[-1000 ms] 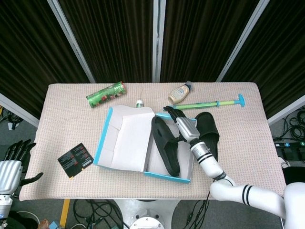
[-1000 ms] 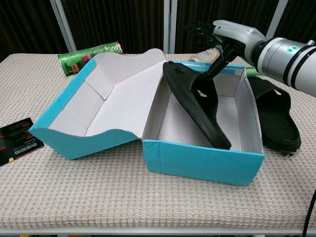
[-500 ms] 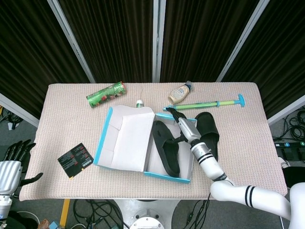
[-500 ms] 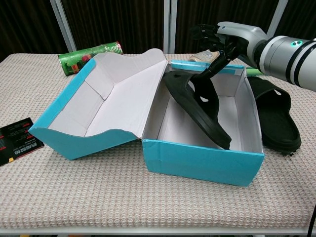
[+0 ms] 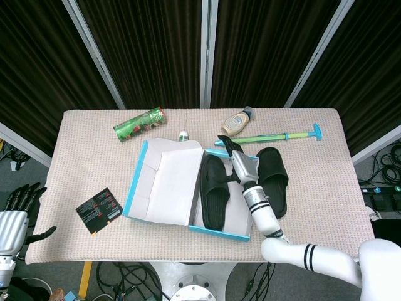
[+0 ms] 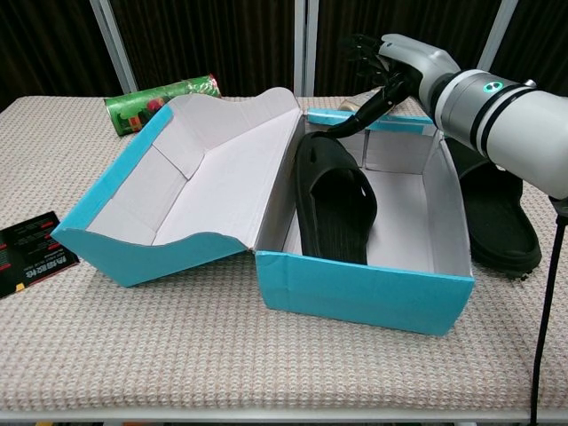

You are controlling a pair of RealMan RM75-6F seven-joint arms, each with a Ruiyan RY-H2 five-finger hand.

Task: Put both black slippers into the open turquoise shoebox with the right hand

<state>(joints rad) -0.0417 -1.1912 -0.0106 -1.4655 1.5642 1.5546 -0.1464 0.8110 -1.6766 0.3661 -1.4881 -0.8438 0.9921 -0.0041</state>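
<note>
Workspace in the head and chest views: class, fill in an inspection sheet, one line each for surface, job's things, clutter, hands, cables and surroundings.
Surface: table under a beige woven cloth.
Job's things: turquoise shoebox open, lid flap leaning left; one black slipper lies inside it, along the left wall; second slipper on the cloth, right of the box.
Clutter: green can on its side, sauce bottle, green stick tool, black card, small white-capped item.
Hands: right hand above the box's far end, fingers spread, holding nothing; left hand off the table's left edge, idle.
Cables: on the floor right of the table and below its front edge.
Surroundings: dark curtains with metal posts.
</note>
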